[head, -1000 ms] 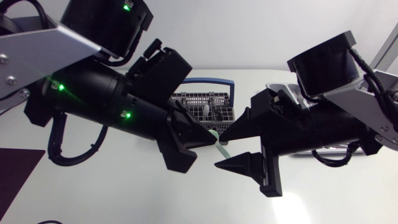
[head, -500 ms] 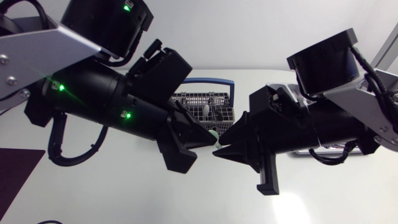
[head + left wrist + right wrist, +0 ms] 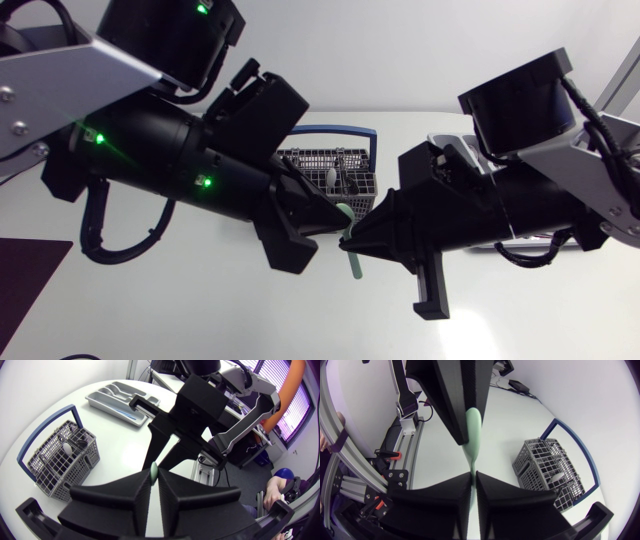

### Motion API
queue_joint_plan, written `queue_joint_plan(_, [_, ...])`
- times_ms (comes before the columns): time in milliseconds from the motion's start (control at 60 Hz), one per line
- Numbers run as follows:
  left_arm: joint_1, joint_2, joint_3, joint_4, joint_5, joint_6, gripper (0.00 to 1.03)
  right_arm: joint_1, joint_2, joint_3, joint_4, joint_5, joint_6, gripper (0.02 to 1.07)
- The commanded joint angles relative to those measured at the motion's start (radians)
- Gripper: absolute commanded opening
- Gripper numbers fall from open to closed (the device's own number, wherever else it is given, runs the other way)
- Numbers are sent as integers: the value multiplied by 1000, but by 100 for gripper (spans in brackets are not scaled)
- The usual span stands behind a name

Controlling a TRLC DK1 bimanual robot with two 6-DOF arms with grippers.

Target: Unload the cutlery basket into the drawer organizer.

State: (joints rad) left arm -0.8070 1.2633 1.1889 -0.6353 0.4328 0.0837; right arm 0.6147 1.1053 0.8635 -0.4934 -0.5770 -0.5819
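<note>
A mid-air handover over the counter (image 3: 200, 310), near the basket (image 3: 310, 158). The left tool (image 3: 154, 477) and right tool (image 3: 472, 480) both pinch the green utensil (image 3: 472, 425), narrow. Next, I judge, the left releases and the right carries it to the organizer (image 3: 107, 395).

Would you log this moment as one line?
phase: handover; left gripper: shut on pale green spoon; right gripper: shut on spoon

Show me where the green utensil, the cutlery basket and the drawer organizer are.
green utensil (image 3: 472, 435): right wrist view, on its broad end.
cutlery basket (image 3: 47, 477): left wrist view, on the wire side wall.
drawer organizer (image 3: 102, 404): left wrist view, on the near rim.
</note>
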Motion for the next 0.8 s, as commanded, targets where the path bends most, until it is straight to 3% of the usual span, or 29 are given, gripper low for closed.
queue_joint_plan(0, [0, 7, -15, -10, 11, 13, 17, 3, -2, -20, 7, 8, 5, 8])
queue_joint_plan(67, [0, 7, -15, -7, 11, 10, 17, 3, -1, -23, 6, 8, 8, 8])
queue_joint_plan(233, [3, 7, -6, -7, 11, 4, 33, 5, 8, -29, -7, 8, 10, 8])
queue_joint_plan(417, [5, 10, 11, -6, 11, -1, 66, 5, 8, -50, -14, 8, 8, 8])
queue_joint_plan(567, [17, 10, 23, 5, 11, -19, 82, 14, 14, -69, -14, 8, 8, 8])
queue_joint_plan(783, [60, 10, 60, 26, 11, -64, 89, 20, 25, -90, -14, 26, 8, 8])
